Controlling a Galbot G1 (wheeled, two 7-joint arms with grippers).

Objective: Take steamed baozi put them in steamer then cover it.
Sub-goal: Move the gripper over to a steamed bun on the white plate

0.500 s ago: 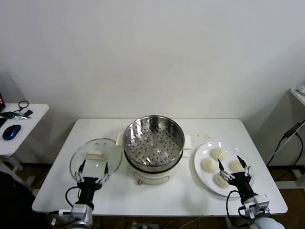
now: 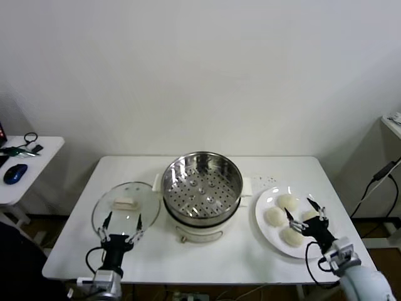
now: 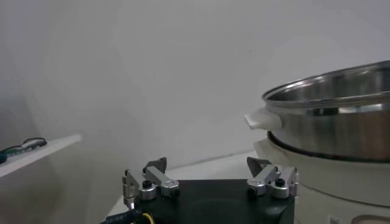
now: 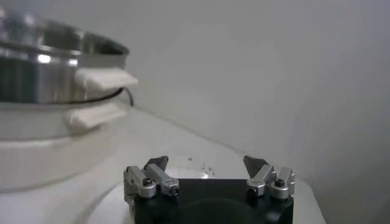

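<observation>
Judging by how things lie, nothing is done yet: all four steamed baozi (image 2: 283,217) sit on the white plate (image 2: 263,219) under the right pincer (image 2: 306,219), its jaws apart and empty; the steamer (image 2: 202,188) is empty between the pincers; the cover (image 2: 125,204) lies on the worktop (image 2: 207,257) just ahead of the left pincer (image 2: 120,227), also spread wide.

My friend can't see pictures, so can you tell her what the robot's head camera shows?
An open, empty steamer sits in the middle of a white table, with its glass cover lying flat on the left and four baozi on a white plate on the right. The left claw is open near the cover, and the right claw is open above the baozi, holding nothing.
</observation>
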